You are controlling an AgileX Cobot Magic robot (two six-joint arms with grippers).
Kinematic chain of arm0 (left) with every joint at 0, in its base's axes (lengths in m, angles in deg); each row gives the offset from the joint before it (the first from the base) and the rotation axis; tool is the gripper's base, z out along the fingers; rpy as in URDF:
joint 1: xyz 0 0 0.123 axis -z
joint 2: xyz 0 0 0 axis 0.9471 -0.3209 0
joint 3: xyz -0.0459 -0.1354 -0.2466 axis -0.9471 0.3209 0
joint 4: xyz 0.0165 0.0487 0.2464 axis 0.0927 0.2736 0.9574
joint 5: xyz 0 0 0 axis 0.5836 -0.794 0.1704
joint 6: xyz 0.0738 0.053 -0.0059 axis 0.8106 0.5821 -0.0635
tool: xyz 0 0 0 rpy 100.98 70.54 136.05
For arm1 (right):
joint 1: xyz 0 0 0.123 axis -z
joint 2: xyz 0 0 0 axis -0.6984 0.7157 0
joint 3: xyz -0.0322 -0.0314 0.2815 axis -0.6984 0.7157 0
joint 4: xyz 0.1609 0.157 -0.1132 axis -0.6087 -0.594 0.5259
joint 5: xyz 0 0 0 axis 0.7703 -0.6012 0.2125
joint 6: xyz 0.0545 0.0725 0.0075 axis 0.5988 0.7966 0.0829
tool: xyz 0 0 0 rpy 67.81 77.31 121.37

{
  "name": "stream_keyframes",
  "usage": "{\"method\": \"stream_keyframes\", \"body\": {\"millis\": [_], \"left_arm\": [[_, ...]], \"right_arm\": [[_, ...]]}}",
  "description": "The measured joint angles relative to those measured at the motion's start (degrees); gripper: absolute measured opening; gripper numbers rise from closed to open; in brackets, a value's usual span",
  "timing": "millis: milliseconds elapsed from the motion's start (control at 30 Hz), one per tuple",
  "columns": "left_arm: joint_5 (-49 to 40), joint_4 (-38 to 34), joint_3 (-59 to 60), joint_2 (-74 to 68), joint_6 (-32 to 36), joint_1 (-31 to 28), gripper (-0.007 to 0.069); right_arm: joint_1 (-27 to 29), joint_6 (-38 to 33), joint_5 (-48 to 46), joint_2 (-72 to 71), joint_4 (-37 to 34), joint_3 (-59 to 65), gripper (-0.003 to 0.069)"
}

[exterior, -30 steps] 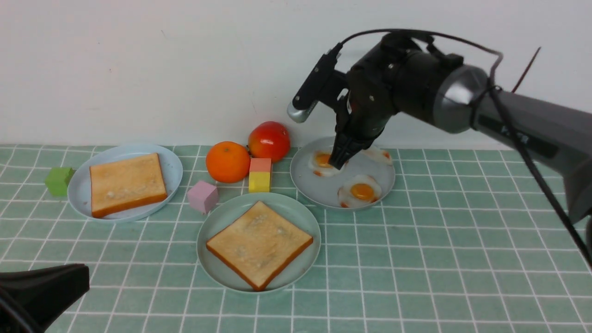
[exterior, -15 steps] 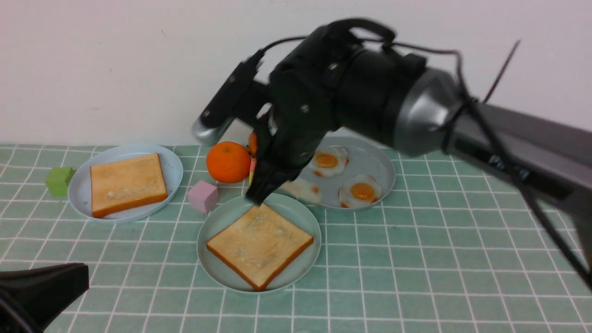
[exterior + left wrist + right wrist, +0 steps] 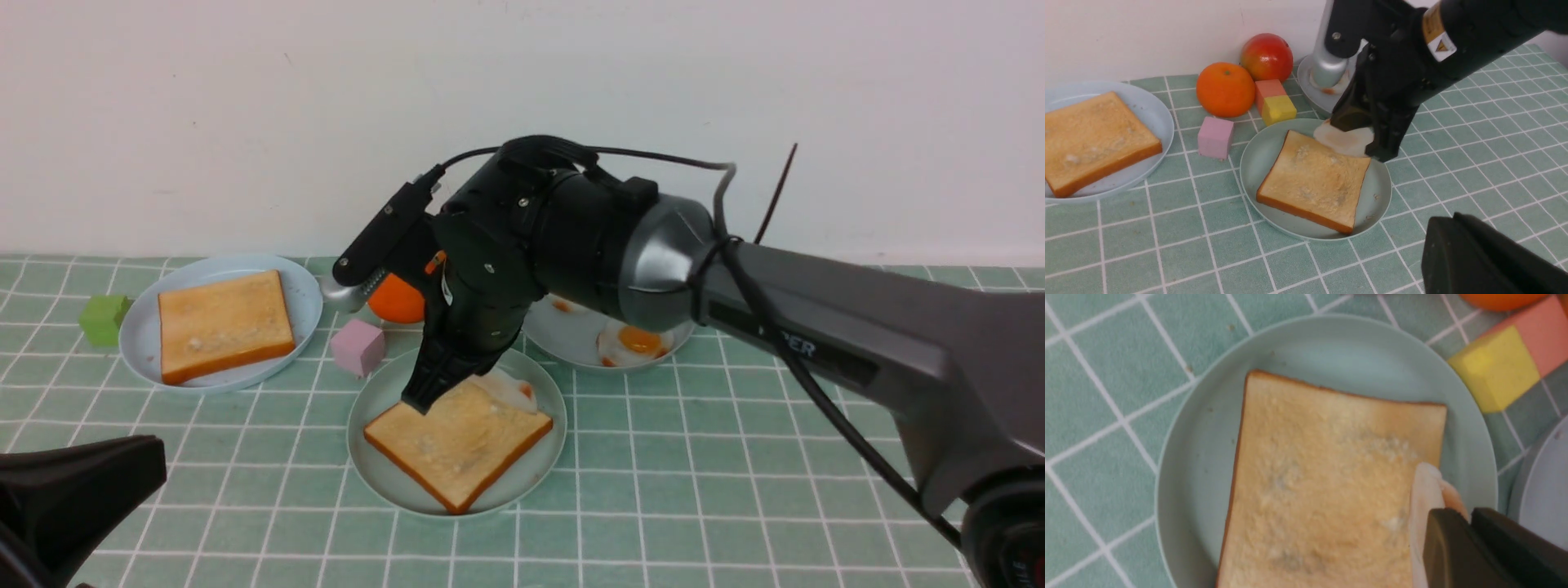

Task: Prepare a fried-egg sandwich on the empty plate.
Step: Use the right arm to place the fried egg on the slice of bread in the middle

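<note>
My right gripper (image 3: 420,400) is shut on the edge of the fried egg (image 3: 508,387), low over the back of the mint-green plate (image 3: 384,392). One toast slice (image 3: 457,433) lies on that plate. The egg hangs at the toast's far corner; its white shows in the left wrist view (image 3: 1345,141) and beside my right gripper (image 3: 1470,516) in the right wrist view (image 3: 1423,498). The yolk is hidden. The second toast slice (image 3: 224,325) lies on a light-blue plate (image 3: 302,286) at the left. My left gripper (image 3: 151,474) is shut and empty at the front left.
A grey plate (image 3: 588,343) behind the right arm holds two more fried eggs. An orange (image 3: 396,304), a pink cube (image 3: 357,347) and a green cube (image 3: 104,318) stand nearby. A yellow-and-pink block (image 3: 1276,102) and a red apple (image 3: 1267,57) sit behind the mint plate.
My right gripper has carried the fried egg from the grey plate leftward and forward, down to the toast on the mint-green plate. The left arm has barely moved.
</note>
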Motion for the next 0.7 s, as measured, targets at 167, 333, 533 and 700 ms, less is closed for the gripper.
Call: {"method": "stream_keyframes", "body": {"millis": [167, 333, 533, 700], "left_arm": [[0.0, 0.0, 0.0, 0.0, 0.0, 0.0, -0.0003], [0.06, 0.0, 0.0, 0.0, 0.0, 0.0, -0.0003], [0.13, 0.0, 0.0, 0.0, 0.0, 0.0, -0.0003], [0.13, -0.24, 0.0, 0.0, 0.0, 0.0, -0.0003]], "right_arm": [[0.0, 0.12, 1.97, 0.42, 0.0, 0.0, 0.0063], [0.0, 0.12, 3.15, 2.07, 0.0, 0.0, 0.0063], [0.0, 0.12, 3.28, 2.09, 0.0, 0.0, 0.0063], [0.0, 2.44, 3.46, 2.16, -1.84, 0.0, 0.0097]]}}
